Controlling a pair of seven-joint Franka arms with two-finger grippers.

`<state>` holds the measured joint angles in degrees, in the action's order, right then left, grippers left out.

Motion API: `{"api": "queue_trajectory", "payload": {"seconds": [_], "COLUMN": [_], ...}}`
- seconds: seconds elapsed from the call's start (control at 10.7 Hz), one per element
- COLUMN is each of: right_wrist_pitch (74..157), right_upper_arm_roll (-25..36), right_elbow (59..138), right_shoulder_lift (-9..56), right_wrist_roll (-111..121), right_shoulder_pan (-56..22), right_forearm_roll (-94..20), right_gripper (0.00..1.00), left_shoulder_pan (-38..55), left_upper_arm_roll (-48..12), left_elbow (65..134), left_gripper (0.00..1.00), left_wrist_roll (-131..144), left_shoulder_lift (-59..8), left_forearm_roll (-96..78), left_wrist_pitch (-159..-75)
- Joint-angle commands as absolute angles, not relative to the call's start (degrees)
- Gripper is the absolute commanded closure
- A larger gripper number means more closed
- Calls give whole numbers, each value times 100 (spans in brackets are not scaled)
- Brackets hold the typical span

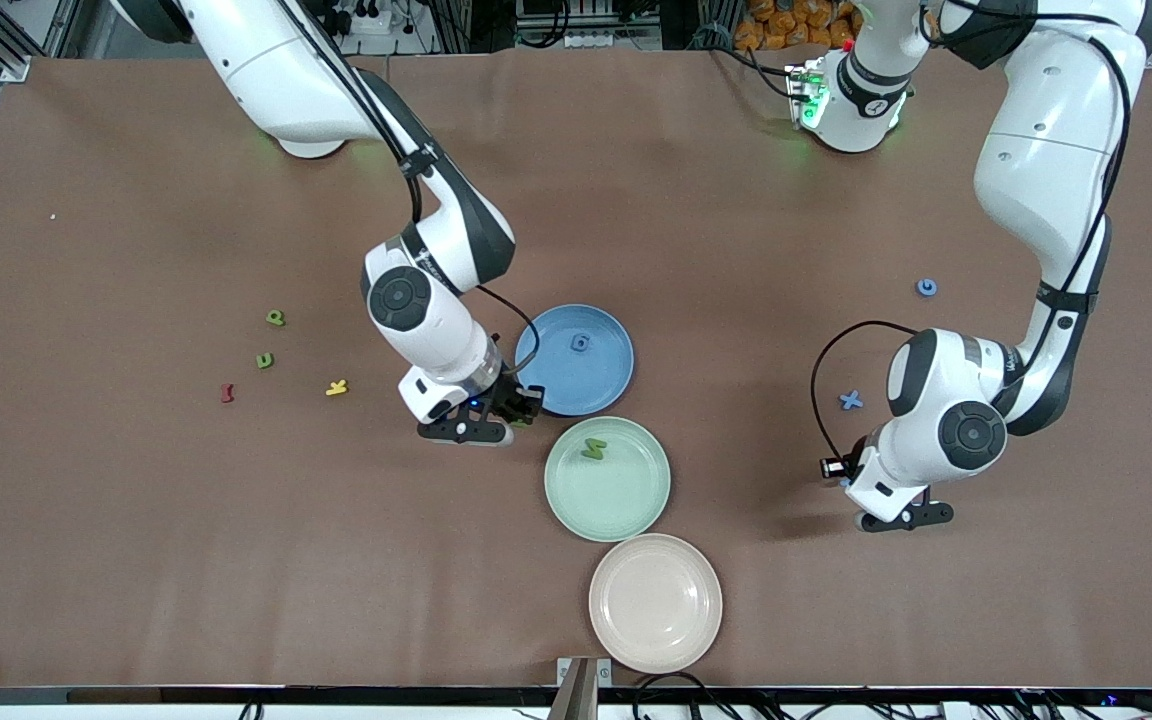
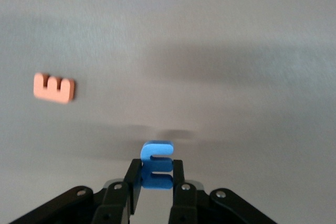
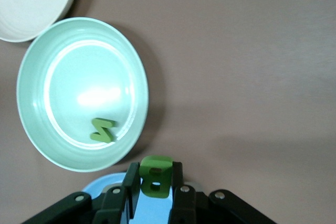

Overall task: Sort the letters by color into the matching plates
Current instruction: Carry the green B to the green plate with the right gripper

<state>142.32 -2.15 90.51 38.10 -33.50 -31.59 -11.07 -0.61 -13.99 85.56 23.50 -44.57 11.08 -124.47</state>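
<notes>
On a brown tabletop (image 1: pixel 136 520), three plates in a touching row: blue plate (image 1: pixel 611 375) farthest from the front camera, with a blue letter (image 1: pixel 581 343) inside; mint green plate (image 1: pixel 576 500) next, holding a green Z (image 1: pixel 594 449); pinkish-beige plate (image 1: pixel 626 620) nearest. Right gripper (image 1: pixel 516 408) at the blue plate's rim, beside the green plate; from the front, fingers lost under the wrist, yet in the right wrist view jaws pinched shut on a green letter (image 3: pixel 155 177), with the blue plate's edge below and the Z near the green rim. Left gripper (image 1: pixel 896 512) low over bare tabletop toward the left arm's end; only the left wrist view (image 2: pixel 156 182) reveals jaws clamped on a blue E (image 2: pixel 157 164), plus an orange E (image 2: pixel 54 87) lying flat nearby, hidden in the front view. Loose toward the left arm's end: blue X (image 1: pixel 850 400) and blue round letter (image 1: pixel 926 288). Toward the right arm's end: two green letters (image 1: pixel 275 318) (image 1: pixel 264 360), a red letter (image 1: pixel 227 393), a yellow K (image 1: pixel 337 387).
</notes>
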Motion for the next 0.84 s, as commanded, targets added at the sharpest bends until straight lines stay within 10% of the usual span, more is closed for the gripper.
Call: {"api": "queue_trajectory", "payload": {"seconds": [0.0,0.75], "right_wrist_pitch": [14676,15951], "right_upper_arm_roll": [-211,-211], "right_elbow": [8474,7260], "right_shoulder_lift": [4341,5519], "right_wrist_roll": [-3778,-4746], "right_shoulder_pan": [-3340,-3638], "right_forearm_roll": [-1213,-1213], "right_gripper": [100,100], "left_shoulder_pan": [-105,-132], "left_upper_arm_roll": [-1651,-1950], "left_elbow": [8867,10905], "left_gripper": [100,100], "left_wrist_roll": [2820,3023], "left_shoulder_lift": [-3983,-2577], "left_forearm_roll": [1028,677], "left_wrist_pitch": [-11760,-12312]}}
